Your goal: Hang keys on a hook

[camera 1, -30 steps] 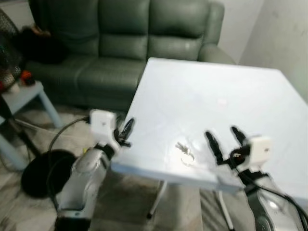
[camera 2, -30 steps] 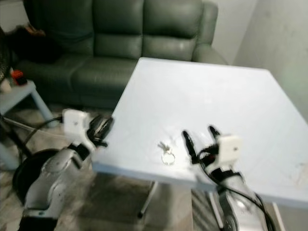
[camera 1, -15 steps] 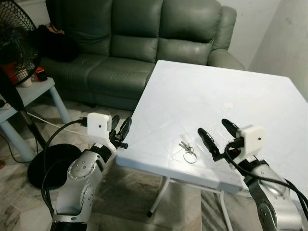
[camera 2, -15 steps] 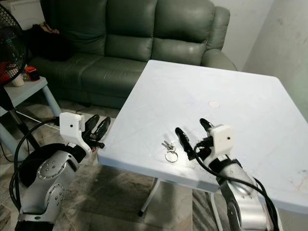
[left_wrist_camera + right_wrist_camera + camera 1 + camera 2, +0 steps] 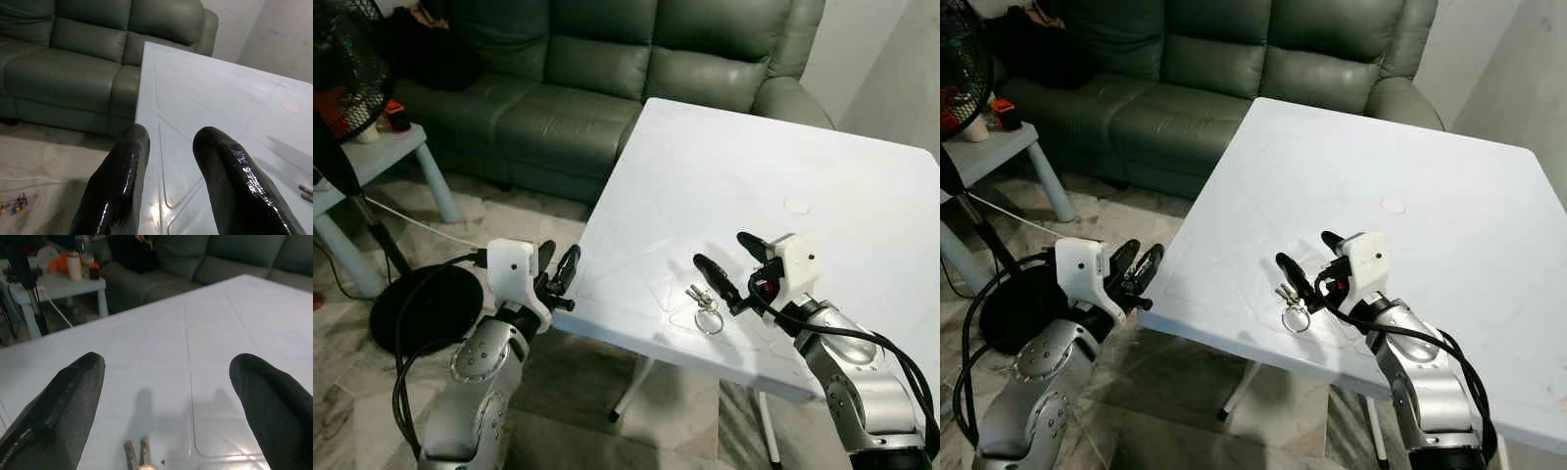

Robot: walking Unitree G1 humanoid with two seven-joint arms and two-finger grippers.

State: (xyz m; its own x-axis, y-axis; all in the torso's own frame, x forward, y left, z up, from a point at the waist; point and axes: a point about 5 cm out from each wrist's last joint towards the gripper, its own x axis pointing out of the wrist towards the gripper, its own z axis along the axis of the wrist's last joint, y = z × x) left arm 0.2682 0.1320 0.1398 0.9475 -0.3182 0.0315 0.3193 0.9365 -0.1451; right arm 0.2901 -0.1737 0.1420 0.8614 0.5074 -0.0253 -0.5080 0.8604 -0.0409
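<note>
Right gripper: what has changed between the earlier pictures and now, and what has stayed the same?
The right gripper has come closer to the keys on the white table; its open fingers now stand just behind and above them, where before they were off to the side. Nothing has been taken hold of. The keys lie in the same spot near the table's front edge. The left gripper stays beside the table edge.

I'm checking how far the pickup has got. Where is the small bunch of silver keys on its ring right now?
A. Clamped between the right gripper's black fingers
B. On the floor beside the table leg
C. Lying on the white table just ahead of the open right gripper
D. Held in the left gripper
C: the small bunch of silver keys lies flat on the white table, with the right gripper open beside it.
</note>
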